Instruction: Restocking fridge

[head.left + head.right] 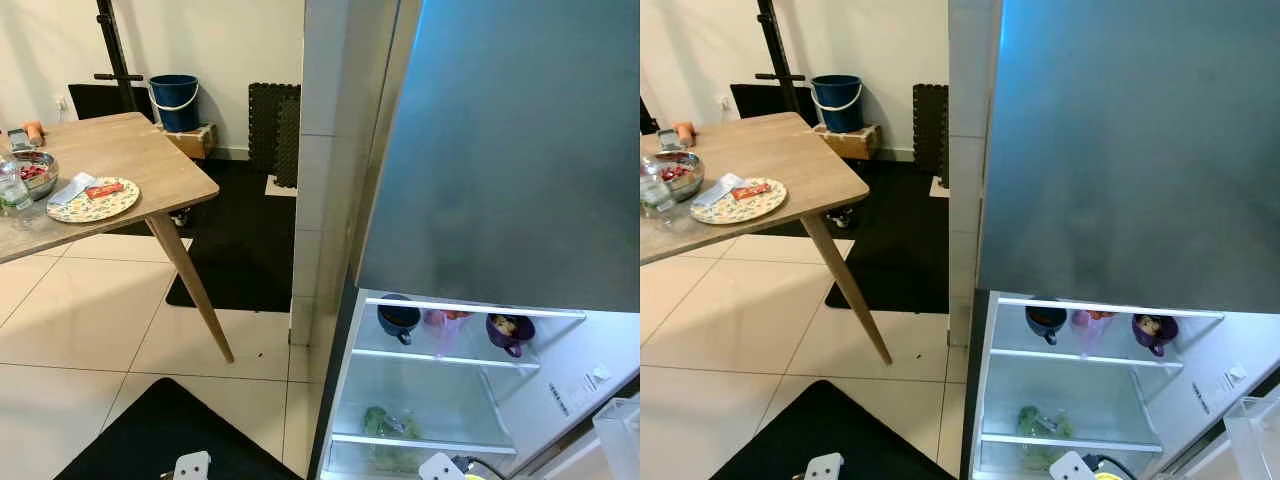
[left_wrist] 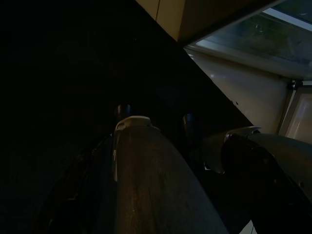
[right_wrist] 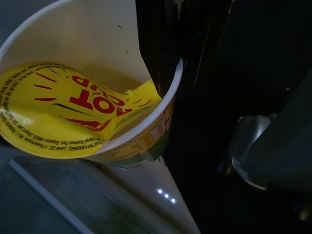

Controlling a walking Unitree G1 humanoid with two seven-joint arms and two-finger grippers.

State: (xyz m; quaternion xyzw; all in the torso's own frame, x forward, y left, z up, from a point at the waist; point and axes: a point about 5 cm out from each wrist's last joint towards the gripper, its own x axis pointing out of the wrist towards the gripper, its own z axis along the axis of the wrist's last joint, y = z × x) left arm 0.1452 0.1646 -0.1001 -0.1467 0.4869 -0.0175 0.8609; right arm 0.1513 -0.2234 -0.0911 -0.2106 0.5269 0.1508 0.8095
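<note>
Gripping a white noodle cup (image 3: 97, 97) with a crumpled yellow lid, the right gripper (image 3: 161, 112) hangs low before the open fridge (image 1: 450, 400). Left gripper (image 2: 195, 146) idles over a dark mat, fingers apart.

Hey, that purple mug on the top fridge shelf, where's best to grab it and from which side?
Pinch the purple mug by its handle, coming straight in from the open fridge front. It stands upright with the handle turned toward that opening.

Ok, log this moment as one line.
fridge open | right gripper holding noodle cup low by fridge | left gripper idle | table to left
</note>
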